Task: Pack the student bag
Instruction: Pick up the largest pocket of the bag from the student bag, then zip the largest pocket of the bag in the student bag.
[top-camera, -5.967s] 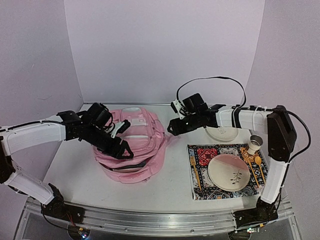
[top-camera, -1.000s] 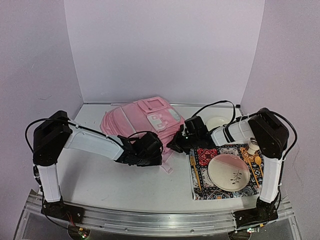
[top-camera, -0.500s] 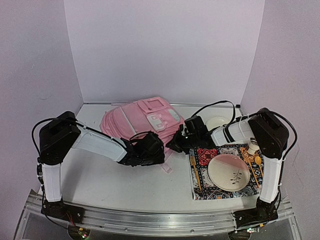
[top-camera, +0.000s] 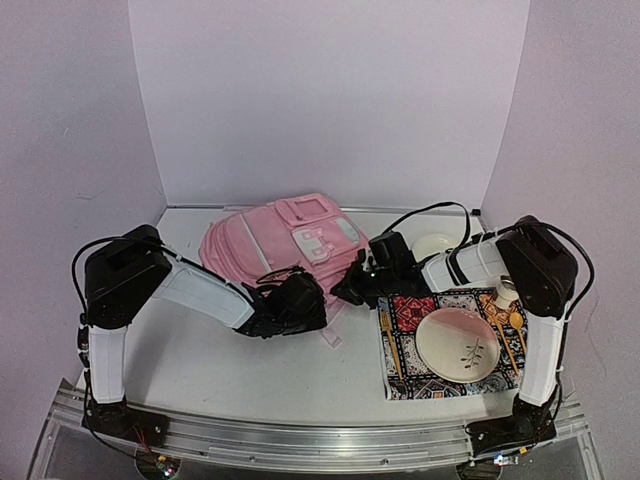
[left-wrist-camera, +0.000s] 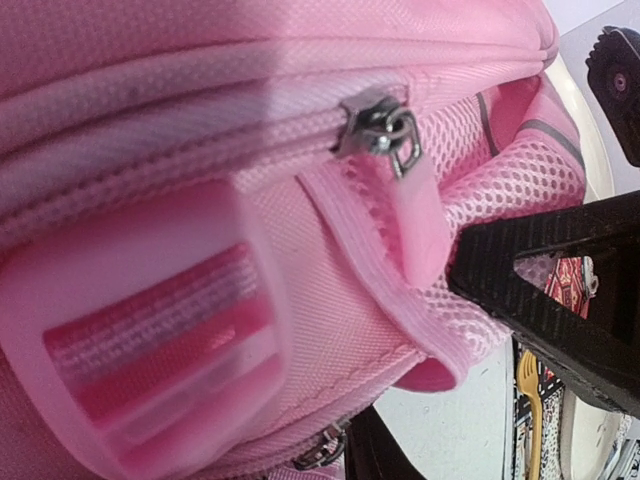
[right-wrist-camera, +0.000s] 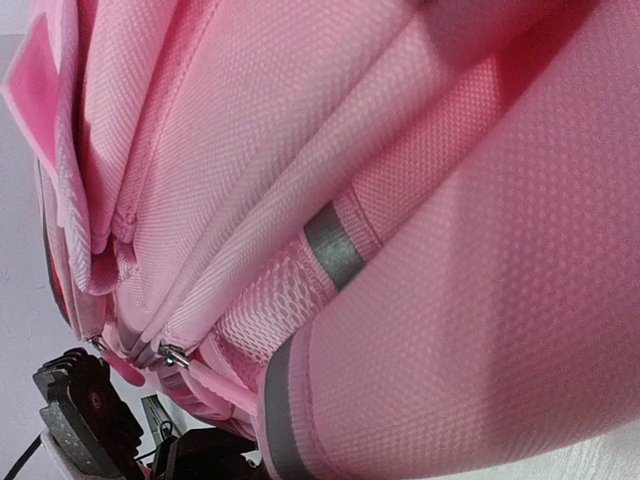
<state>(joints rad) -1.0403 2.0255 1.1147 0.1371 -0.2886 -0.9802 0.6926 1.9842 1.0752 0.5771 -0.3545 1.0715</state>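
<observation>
The left end effector (top-camera: 297, 302) sits at the zipper pull (left-wrist-camera: 418, 228), one finger (left-wrist-camera: 560, 300) just beside its tab; I cannot tell whether it has closed. The right end effector (top-camera: 350, 288) is closed, seemingly pinching the student bag (top-camera: 265, 242), which lies mid-frame on the worktop (top-camera: 220, 365). The small tab may slip free, or a tug may drag the bag onto the plate (top-camera: 458, 343).

I logged L arm (top-camera: 205, 290) and R arm (top-camera: 470, 262): white link shells, black joint housings. Black cable (top-camera: 430, 208) looped over R arm. L gripper (top-camera: 316, 301) finger (left-wrist-camera: 560, 300) was black w/ triangular cut-out.
</observation>
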